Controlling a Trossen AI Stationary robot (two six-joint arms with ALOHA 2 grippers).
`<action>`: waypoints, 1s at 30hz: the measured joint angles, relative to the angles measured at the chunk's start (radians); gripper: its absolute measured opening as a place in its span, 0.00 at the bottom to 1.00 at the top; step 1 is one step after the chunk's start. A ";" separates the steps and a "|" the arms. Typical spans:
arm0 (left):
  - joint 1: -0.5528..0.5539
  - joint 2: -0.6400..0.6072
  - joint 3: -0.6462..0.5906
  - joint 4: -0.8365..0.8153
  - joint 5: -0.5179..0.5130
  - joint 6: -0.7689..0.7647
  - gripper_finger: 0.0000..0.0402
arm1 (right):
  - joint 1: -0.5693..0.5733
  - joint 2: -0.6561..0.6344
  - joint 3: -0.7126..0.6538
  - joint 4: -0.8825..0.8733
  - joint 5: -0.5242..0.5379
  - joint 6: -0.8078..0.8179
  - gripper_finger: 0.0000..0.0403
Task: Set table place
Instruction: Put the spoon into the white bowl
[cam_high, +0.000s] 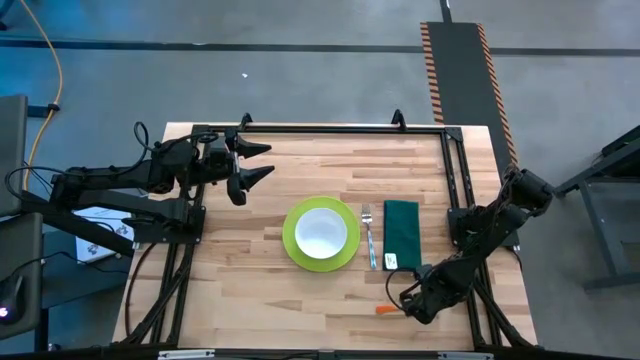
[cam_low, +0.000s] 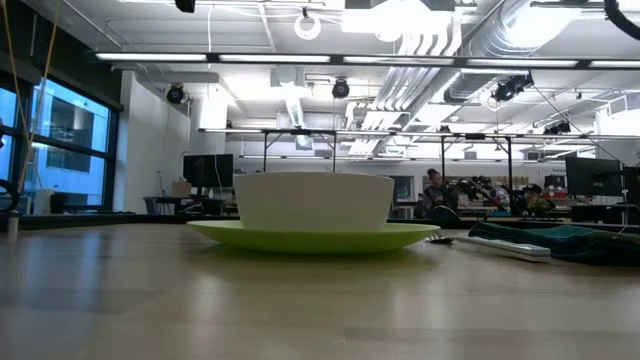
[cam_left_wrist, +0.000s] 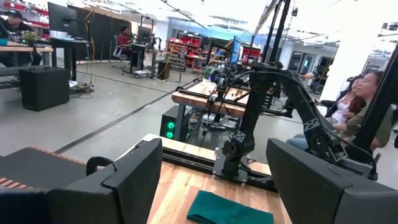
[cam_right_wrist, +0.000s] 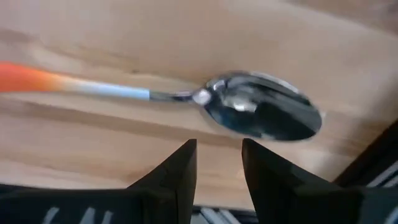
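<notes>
Right gripper (cam_right_wrist: 217, 163), jaws narrowly parted, over spoon (cam_right_wrist: 249, 112) near napkin (cam_high: 402, 234); left jaws wide.

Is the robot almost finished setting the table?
Nearly. The white bowl sits on the green plate, with the fork and napkin beside it. The right end effector is down at the spoon, which lies apart near the table edge. The spoon must join the rest.

Both robot arms are dark, almost black, with chunky round joints. The left gripper (cam_high: 252, 163) has two long pointy black fingers. The right gripper (cam_right_wrist: 217, 177) has flat, dark, wedge-shaped fingers.
</notes>
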 joint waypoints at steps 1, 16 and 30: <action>0.000 0.000 0.000 0.000 0.000 0.000 0.69 | 0.000 0.000 0.000 0.007 -0.014 -0.009 0.29; 0.000 0.000 0.000 0.000 0.000 0.000 0.69 | 0.108 0.016 -0.001 0.108 -0.037 0.116 0.29; 0.000 0.000 0.000 0.000 -0.024 0.000 0.69 | 0.121 0.060 -0.001 0.005 0.015 0.141 0.29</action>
